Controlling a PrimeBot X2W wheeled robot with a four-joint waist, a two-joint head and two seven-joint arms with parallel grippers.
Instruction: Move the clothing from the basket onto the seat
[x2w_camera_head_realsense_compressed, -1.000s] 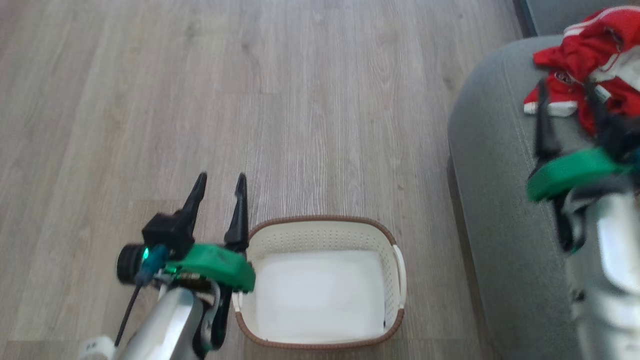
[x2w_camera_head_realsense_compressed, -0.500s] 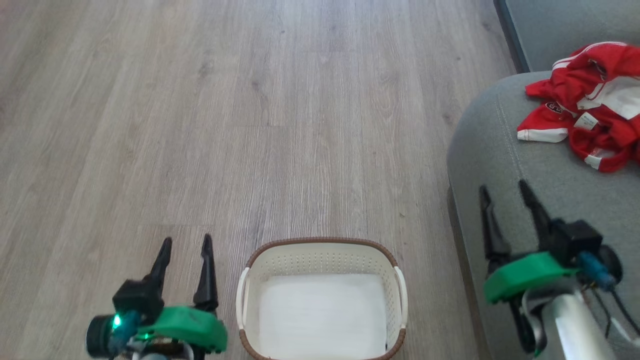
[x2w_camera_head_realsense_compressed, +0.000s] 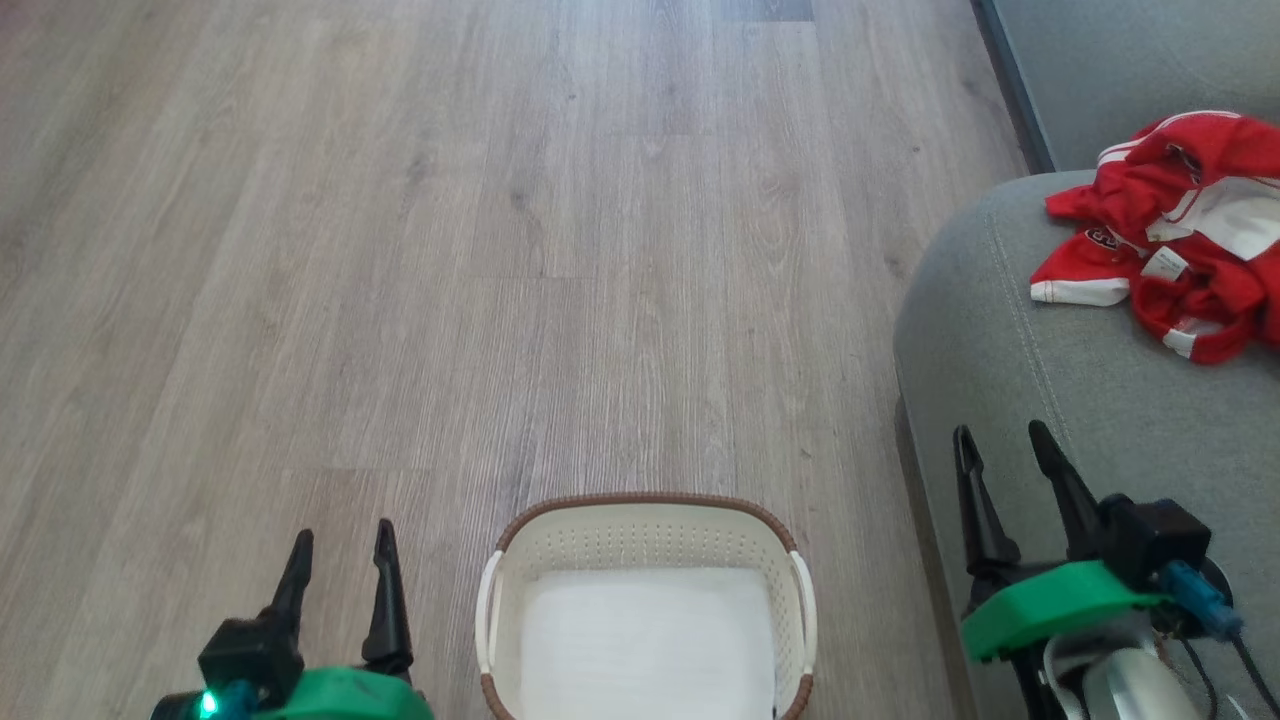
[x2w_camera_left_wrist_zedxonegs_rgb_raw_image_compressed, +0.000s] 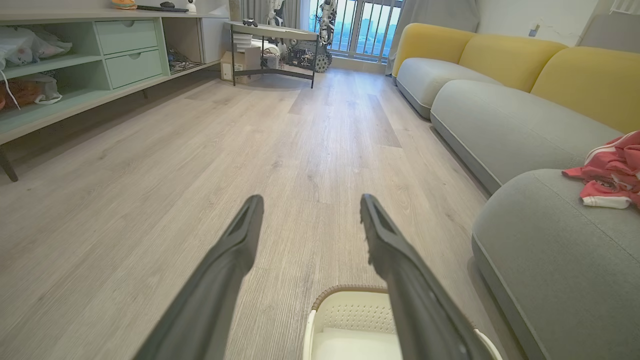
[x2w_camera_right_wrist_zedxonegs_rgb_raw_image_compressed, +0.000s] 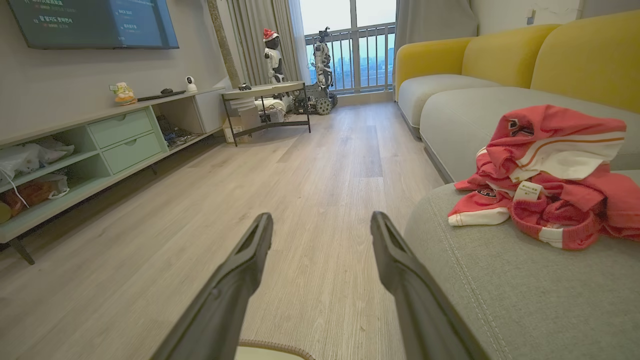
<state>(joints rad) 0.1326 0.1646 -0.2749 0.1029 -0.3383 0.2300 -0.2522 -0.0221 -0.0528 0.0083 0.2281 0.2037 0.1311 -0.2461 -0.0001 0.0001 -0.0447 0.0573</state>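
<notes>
Hands first: our left hand (x2w_camera_head_realsense_compressed: 342, 530) and right hand (x2w_camera_head_realsense_compressed: 1000, 430) both hang with jaws parted, holding nothing. Between them the basket (x2w_camera_head_realsense_compressed: 650, 497) sits on the floor (x2w_camera_head_realsense_compressed: 500, 250), its white bottom bare as far as we see. Over on the seat (x2w_camera_head_realsense_compressed: 1000, 330), the clothing (x2w_camera_head_realsense_compressed: 1170, 230) lies in a red heap. Job looks done to us.

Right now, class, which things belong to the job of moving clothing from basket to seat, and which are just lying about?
Job: clothing, heaped on the seat; basket on the floor; left claw and right claw, both open, holding nothing.
Lying about: drawer unit; side table; television; robots.
</notes>
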